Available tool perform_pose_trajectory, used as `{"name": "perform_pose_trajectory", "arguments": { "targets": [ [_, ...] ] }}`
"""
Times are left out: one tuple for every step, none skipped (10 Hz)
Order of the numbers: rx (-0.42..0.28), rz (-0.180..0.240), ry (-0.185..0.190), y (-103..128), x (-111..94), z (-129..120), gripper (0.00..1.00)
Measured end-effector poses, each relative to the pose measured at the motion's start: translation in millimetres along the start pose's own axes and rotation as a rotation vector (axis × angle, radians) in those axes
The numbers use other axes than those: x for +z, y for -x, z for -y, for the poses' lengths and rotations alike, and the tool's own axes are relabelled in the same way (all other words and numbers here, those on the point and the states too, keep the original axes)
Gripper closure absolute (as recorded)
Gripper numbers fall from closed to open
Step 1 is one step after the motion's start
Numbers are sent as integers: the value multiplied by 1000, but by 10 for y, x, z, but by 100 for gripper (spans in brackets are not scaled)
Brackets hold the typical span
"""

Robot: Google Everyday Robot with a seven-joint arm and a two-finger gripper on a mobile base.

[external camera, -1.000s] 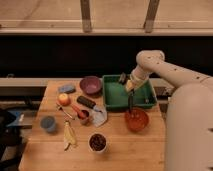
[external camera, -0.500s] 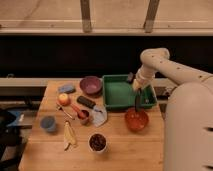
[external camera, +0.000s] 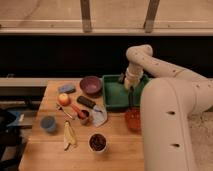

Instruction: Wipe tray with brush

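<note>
Tray [external camera: 114,96], the green one the task turns on, sits at about one o'clock on the wooden bench [external camera: 50,150], just right of the purple bowl [external camera: 90,85] and above the orange-red bowl [external camera: 133,119]. Over its right half hangs the end effector [external camera: 130,89], its fingers together and clamped on the slim black brush [external camera: 131,98], which points down toward six o'clock at the tray's near rim. To wipe well, the arm should probably keep the tip pressed lightly on the tray floor and sweep toward nine o'clock without catching the raised wall or nudging either bowl.
</note>
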Motion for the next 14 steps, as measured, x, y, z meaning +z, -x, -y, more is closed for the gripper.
{"name": "perform_pose_trajectory", "arguments": {
  "targets": [
    [-21, 4, -2, -4, -20, -43, 100],
    [-34, 22, 6, 1, -49, -65, 100],
    [-51, 36, 17, -3, -72, -103, 100],
    [-65, 45, 28, 9, -81, -140, 100],
    [-85, 53, 44, 53, -89, -224, 100],
    [-106, 60, 63, 89, -86, -312, 100],
    [-121, 64, 82, 80, -99, -352, 100],
    [-130, 60, 95, 47, -98, -374, 100],
    [-145, 59, 110, 21, -104, -427, 100],
    [-163, 55, 125, -18, -94, -493, 100],
    [-179, 44, 135, -113, -100, -547, 100],
    [-187, 34, 136, -182, -104, -567, 100],
    [-196, 17, 128, -314, -122, -557, 100],
    [-190, 0, 112, -444, -150, -491, 100]
  ]
}}
